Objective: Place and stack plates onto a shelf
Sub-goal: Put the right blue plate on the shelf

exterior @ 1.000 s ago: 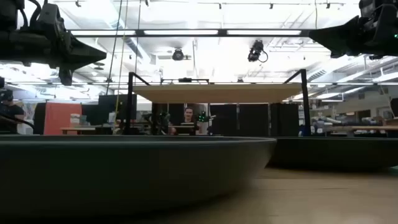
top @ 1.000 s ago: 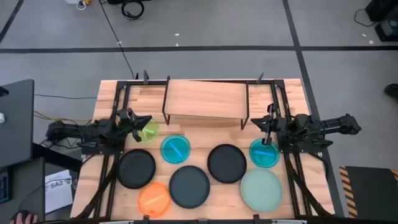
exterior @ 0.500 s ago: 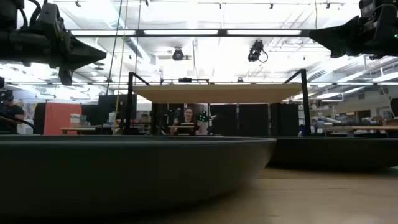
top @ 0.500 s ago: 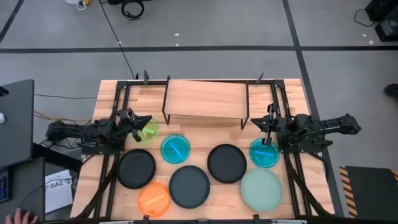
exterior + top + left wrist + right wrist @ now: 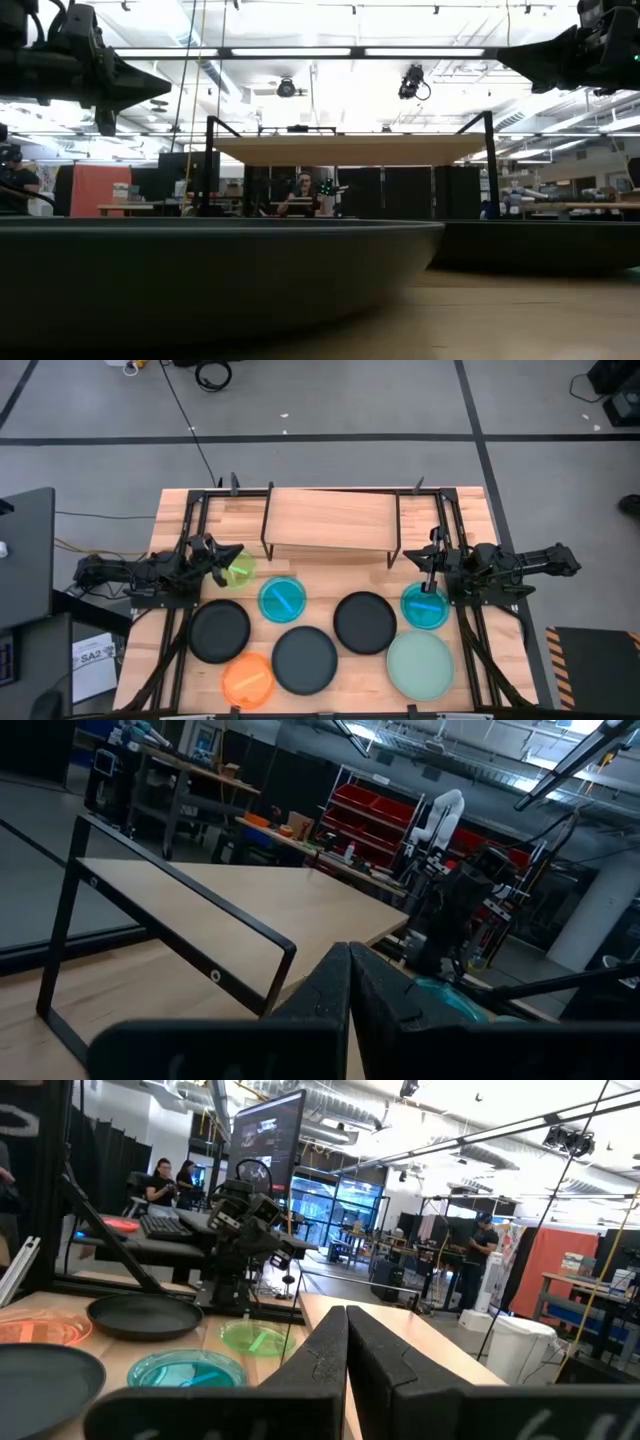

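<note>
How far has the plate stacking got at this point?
Nothing is done: the shelf is bare. Nothing is in hand; the left pincer is shut over the lime plate, and the right pincer is shut near a blue plate. All eight plates are left, including the mint plate.

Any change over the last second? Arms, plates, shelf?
Nothing on the table visibly changed. The left gripper still hovers shut over the lime plate, and the right gripper shut above a blue plate. All eight plates stay on the table; the shelf stays bare.
</note>
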You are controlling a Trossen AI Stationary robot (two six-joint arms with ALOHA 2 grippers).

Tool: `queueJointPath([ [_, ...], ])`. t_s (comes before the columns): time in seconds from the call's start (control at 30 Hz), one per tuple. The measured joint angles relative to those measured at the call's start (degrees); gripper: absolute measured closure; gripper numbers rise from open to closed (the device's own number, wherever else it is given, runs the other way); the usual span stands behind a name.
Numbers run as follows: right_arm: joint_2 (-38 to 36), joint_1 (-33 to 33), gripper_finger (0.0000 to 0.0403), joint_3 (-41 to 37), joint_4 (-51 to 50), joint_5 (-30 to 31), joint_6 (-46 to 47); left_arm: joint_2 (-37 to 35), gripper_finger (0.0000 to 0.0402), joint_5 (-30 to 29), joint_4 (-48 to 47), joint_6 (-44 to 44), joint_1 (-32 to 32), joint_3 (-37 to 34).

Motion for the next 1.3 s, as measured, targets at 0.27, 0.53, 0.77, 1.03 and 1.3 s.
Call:
queueJointPath([
  [0.27, 0.0, 0.0, 0.0389, 0.0, 0.0, 0.0, 0.0, 0.1, 0.0390, 0.0, 0.0, 0.0, 3.2, 0.0],
  [0.53, 0.0, 0.0, 0.0389, 0.0, 0.0, 0.0, 0.0, 0.2, 0.0390, 0.0, 0.0, 0.0, 4.1, 0.0],
  [0.77, 0.0, 0.0, 0.0389, 0.0, 0.0, 0.0, 0.0, 0.2, 0.0390, 0.0, 0.0, 0.0, 4.1, 0.0],
  [1.03, 0.0, 0.0, 0.0389, 0.0, 0.0, 0.0, 0.0, 0.2, 0.0390, 0.0, 0.0, 0.0, 4.1, 0.0],
  [1.3, 0.0, 0.0, 0.0389, 0.0, 0.0, 0.0, 0.0, 0.3, 0.0390, 0.0, 0.1, 0.0, 4.1, 0.0],
])
